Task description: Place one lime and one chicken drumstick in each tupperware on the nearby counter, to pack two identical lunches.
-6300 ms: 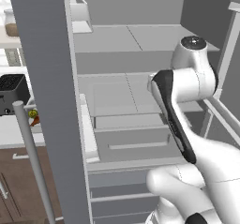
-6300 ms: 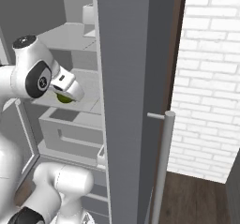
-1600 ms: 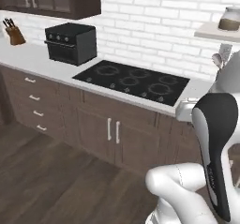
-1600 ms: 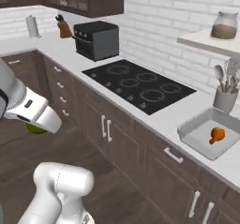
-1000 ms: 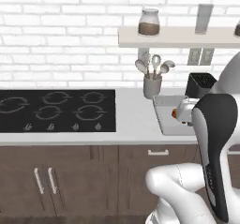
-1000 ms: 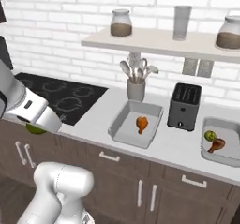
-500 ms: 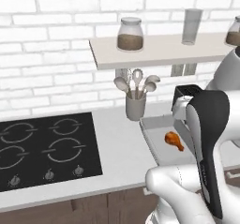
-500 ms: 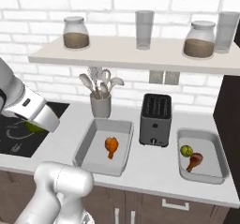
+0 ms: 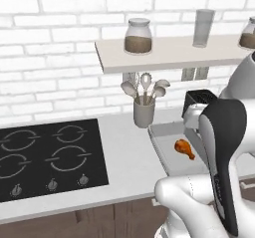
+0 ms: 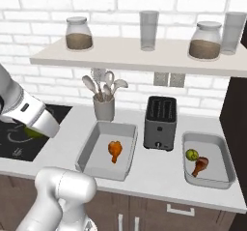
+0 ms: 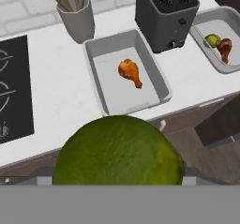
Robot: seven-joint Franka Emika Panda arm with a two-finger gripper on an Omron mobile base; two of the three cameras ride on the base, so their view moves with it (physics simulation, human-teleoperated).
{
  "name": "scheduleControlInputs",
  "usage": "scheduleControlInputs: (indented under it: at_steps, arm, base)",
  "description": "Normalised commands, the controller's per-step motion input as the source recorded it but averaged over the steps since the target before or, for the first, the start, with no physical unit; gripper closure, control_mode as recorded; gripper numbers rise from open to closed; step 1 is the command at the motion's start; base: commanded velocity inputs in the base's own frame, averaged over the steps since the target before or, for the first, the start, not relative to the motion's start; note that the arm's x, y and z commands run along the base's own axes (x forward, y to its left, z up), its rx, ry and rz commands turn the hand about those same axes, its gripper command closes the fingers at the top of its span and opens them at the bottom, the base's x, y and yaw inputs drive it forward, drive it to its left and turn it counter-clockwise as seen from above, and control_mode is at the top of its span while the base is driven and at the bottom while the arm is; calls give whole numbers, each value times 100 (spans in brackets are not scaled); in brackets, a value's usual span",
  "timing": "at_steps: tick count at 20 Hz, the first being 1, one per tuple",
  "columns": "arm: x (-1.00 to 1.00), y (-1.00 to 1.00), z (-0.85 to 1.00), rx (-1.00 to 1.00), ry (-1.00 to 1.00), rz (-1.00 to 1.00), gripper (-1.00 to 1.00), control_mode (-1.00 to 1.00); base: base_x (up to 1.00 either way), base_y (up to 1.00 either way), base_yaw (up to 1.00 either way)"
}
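Observation:
My gripper (image 10: 37, 124) is shut on a green lime (image 10: 32, 132), held out in front of the counter (image 10: 62, 157) and left of the trays. That lime (image 11: 117, 150) looms large at the bottom of the hand view and hides the fingertips. The nearer tupperware (image 10: 103, 163) holds one chicken drumstick (image 10: 115, 150); it lies just beyond my hand (image 11: 119, 92), the drumstick (image 11: 130, 72) in its middle. The farther tupperware (image 10: 214, 176), right of the toaster, holds a lime (image 10: 192, 154) and a drumstick (image 10: 200, 166).
A black toaster (image 10: 159, 122) stands between the two trays. A grey utensil cup (image 10: 103, 110) with spoons sits behind the nearer tray. The black cooktop (image 9: 50, 157) lies to the left. A wall shelf (image 10: 144, 58) with jars and glasses hangs above.
The whole picture has shifted as the base drove from the open fridge to the counter; the trays and toaster have come into view. The lime stays in my gripper.

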Motion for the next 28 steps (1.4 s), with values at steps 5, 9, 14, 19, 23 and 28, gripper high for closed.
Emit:
scheduleControlInputs:
  at_steps: [5,9,14,19,23,28]
  arm:
    - [65,-16,-100,0,41,0,100,-100]
    - [86,-61,-100,6,45,0,100,-100]
    - [100,-59,-100,3,36,0,100,-100]
    - [100,-23,-96,9,15,3,100,-100]
    - [86,-12,7,36,-6,1,100,-100]
    - [94,-3,-18,13,0,2,100,-100]
  base:
    - [0,0,0]
    - [0,0,0]
    - [0,0,0]
    - [0,0,0]
    - [0,0,0]
    - [0,0,0]
